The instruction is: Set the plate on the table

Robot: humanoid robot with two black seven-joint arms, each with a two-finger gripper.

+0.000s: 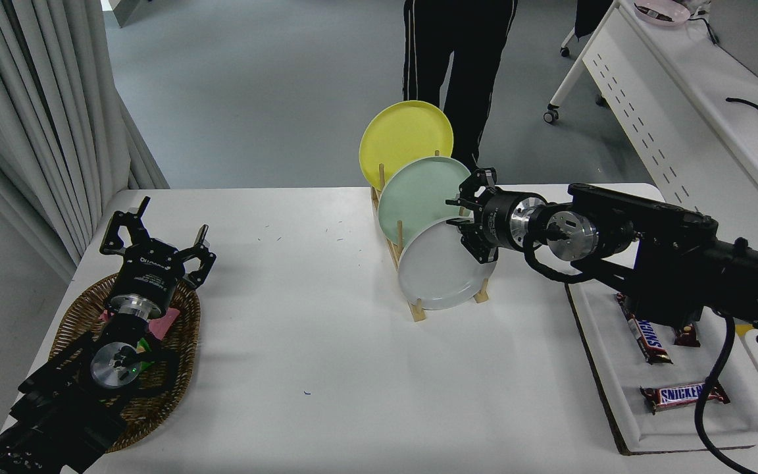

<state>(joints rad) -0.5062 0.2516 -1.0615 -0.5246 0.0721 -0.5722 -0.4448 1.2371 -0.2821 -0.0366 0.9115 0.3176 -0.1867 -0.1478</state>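
Observation:
The light grey plate (435,270) stands on edge in the front slot of a wooden rack (416,308) on the white table (326,349). The mint green plate (415,194) and the yellow plate (402,135) stand behind it. My right gripper (458,214) comes in from the right and is closing on the grey plate's upper right rim. The plate rests in the rack. My left gripper (155,237) is open, parked over a wicker basket (79,316) at the lower left.
A white tray (622,395) with candy bars (682,394) lies at the right under my right arm. A person's dark-trousered legs (458,59) stand beyond the table's far edge. A white desk (682,92) stands at the top right.

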